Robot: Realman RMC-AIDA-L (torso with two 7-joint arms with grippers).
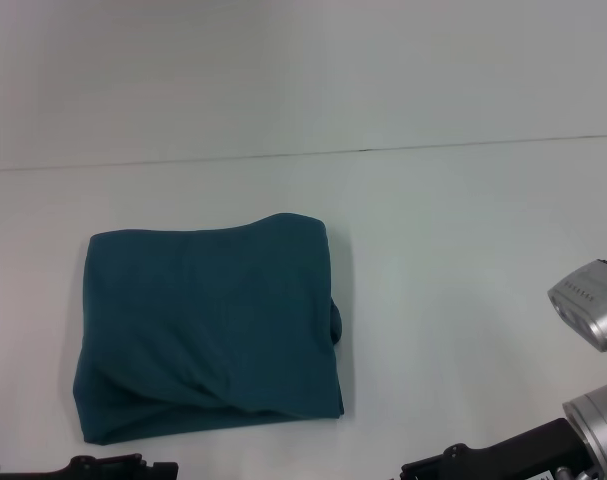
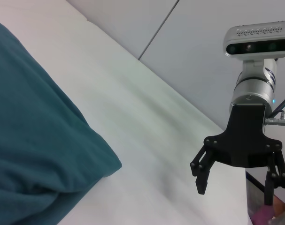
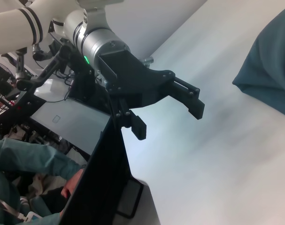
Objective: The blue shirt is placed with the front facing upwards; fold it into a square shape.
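The blue shirt (image 1: pixel 208 330) is lying folded into a rough square on the white table (image 1: pixel 463 250), left of the middle in the head view and toward the near edge. Its plain teal fabric is facing up, with no print showing. Its far edge is rising in a soft hump toward the right corner, a diagonal crease is running across the near left part, and a small tuck of cloth is poking out at the right edge. The layers are looking thick and rounded at the corners, as the left wrist view is showing on the shirt (image 2: pixel 34 150).

The right gripper (image 2: pixel 236 180) is hanging above the table edge, well apart from the shirt, its black fingers (image 2: pixel 201 176) spread apart and holding nothing. The left gripper (image 3: pixel 168 117) is likewise hovering by the near table edge, away from the shirt corner (image 3: pixel 269 70), its two fingers (image 3: pixel 138 126) parted and gripping nothing.
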